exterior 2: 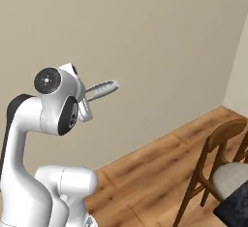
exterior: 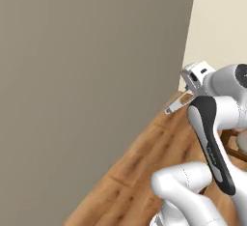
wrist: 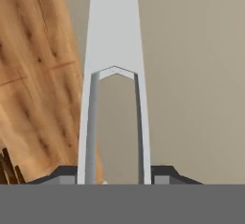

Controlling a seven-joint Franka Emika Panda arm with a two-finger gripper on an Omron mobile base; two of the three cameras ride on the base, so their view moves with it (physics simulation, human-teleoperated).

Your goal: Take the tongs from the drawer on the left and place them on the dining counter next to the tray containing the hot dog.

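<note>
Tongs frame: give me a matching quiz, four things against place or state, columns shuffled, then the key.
Things:
1. tongs
2. gripper
3. chair
4. floor

Place or state:
A. wooden planks, running along the base of the beige wall
B. shut on the two metal arms
C. lower right of the right base view, grey seat
D. held in the air, sticking out from the hand

Pairs: 1-D, 2-B, 3-C, 4-A

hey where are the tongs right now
The tongs are held in the end effector, up in the air in front of the beige wall, above the wooden floor, sticking out past the arm's wrist.
</note>
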